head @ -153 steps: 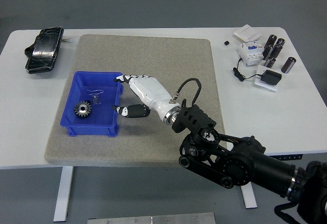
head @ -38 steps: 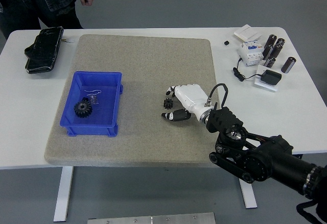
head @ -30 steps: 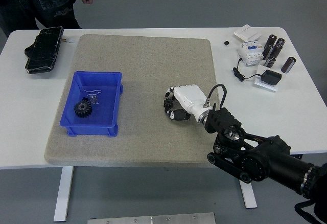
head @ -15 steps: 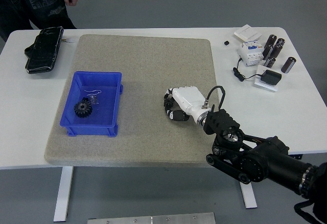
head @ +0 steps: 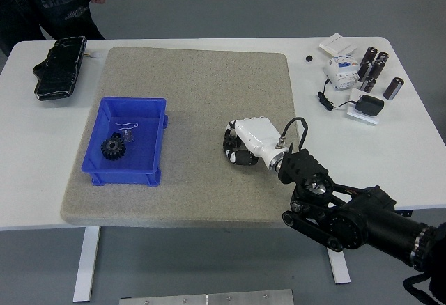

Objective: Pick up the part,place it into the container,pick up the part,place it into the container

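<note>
The robot's white five-fingered right hand (head: 243, 143) is curled down on the beige felt mat (head: 195, 82), apparently clenched on the small black gear (head: 228, 140), mostly hidden beneath its fingers. Well left of it sits the blue plastic bin (head: 157, 134). A shallow pinch could drop the gear during the lift.

The right hand (head: 244, 143) has withdrawn from the blue container (head: 126, 141) to mid-mat and closed its fingers around the small gear (head: 228, 140).
</note>
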